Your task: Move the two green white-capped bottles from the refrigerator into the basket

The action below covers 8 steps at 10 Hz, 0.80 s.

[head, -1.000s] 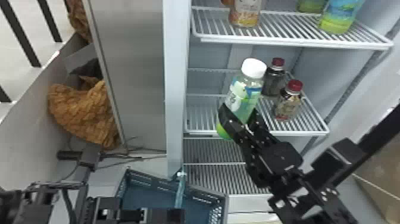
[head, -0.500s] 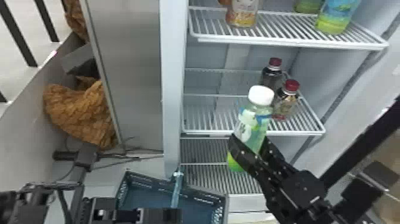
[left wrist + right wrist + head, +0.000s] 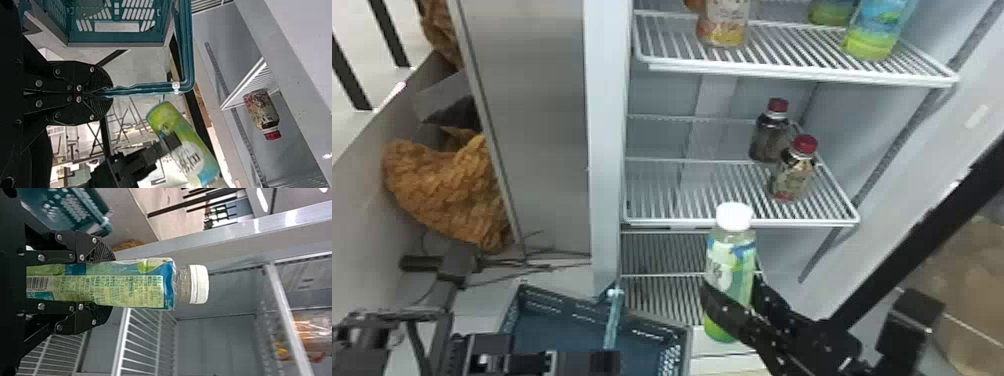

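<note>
One green bottle (image 3: 729,267) is in the right gripper (image 3: 732,287), upright in the head view, in front of the refrigerator, below the middle shelf's front edge (image 3: 697,220) and just off the basket's (image 3: 572,305) far right corner. The two fingers clamp opposite sides of its body, well under the white cap (image 3: 734,216). The left gripper (image 3: 109,93) is closed on the basket's handle (image 3: 145,89).

The bottle looks full, so I'd expect moderate weight set low, with a thin plastic wall that gives under a squeeze. If chilled, its label may be slick with moisture. The mid-body is the sound place to hold; the narrow neck and cap would let the base swing. Firm, even pressure should do, without crushing, and it wants lowering over the basket's edge, not dropping.

Near the upper shelf's right front corner, a blue-green bottle (image 3: 874,40) may be the second; its cap is cut off, so I can't tell.
</note>
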{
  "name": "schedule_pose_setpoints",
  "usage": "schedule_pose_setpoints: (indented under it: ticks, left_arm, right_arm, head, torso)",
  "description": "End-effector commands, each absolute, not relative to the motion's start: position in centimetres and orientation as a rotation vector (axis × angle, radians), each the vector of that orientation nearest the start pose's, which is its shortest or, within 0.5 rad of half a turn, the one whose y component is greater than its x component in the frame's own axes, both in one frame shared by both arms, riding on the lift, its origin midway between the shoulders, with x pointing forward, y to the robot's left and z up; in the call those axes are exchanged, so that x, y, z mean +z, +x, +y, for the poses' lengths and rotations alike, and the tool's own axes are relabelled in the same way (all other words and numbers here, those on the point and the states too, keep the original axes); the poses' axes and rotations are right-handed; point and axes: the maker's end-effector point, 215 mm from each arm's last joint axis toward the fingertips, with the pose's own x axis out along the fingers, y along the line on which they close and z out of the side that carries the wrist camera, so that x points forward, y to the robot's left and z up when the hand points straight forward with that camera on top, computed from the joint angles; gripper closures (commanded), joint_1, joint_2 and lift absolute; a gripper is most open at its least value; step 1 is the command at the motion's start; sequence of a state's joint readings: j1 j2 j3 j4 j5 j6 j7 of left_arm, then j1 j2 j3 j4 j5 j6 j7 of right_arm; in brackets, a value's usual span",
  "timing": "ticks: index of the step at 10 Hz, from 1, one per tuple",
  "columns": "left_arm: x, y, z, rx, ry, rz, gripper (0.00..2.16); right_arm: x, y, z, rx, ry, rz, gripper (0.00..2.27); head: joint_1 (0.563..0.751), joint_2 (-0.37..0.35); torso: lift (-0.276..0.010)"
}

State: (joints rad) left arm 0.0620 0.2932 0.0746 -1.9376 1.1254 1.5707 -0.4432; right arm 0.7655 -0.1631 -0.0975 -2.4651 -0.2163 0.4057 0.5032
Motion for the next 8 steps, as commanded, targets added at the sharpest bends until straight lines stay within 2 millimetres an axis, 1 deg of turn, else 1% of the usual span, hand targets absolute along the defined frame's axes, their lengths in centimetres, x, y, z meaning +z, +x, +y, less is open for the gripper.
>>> schedule_pose_setpoints:
  ticks: [1, 2, 3, 4, 5, 6, 8]
  left_arm:
    - [-36.9, 30.5, 5.0, -1.11, -0.767, 1.101, 1.16]
    - [-37.0, 30.5, 4.9, -1.11, -0.765, 1.103, 1.16]
    - [-37.0, 30.6, 4.9, -1.109, -0.766, 1.102, 1.16]
    - [-37.0, 30.6, 4.9, -1.109, -0.766, 1.102, 1.16]
    - [-37.1, 30.5, 5.0, -1.104, -0.77, 1.104, 1.16]
    - [-37.1, 30.5, 5.0, -1.104, -0.77, 1.104, 1.16]
    - [-37.2, 30.6, 5.2, -1.099, -0.768, 1.103, 1.16]
  right_arm:
    - [-33.7, 33.9, -13.7, 0.62, 0.129, 0.291, 0.88]
    - [-34.3, 33.9, -12.5, 0.674, 0.141, 0.301, 0.88]
    - [-35.6, 33.9, -12.0, 0.71, 0.161, 0.336, 0.88]
    - [-36.6, 33.9, -12.2, 0.725, 0.178, 0.358, 0.88]
    - [-37.0, 33.6, -12.2, 0.725, 0.191, 0.381, 0.88]
    - [-37.6, 33.0, -12.0, 0.736, 0.202, 0.411, 0.88]
    - [-38.1, 32.2, -11.4, 0.767, 0.224, 0.435, 0.88]
  head:
    - [0.695, -0.175]
    - [0.695, -0.172]
    - [0.695, -0.153]
    - [0.695, -0.132]
    - [0.695, -0.126]
    - [0.695, -0.128]
    - [0.695, -0.127]
  torso:
    - [-0.263]
    - [-0.263]
    - [-0.263]
    - [-0.263]
    - [-0.263]
    - [-0.263]
    - [-0.263]
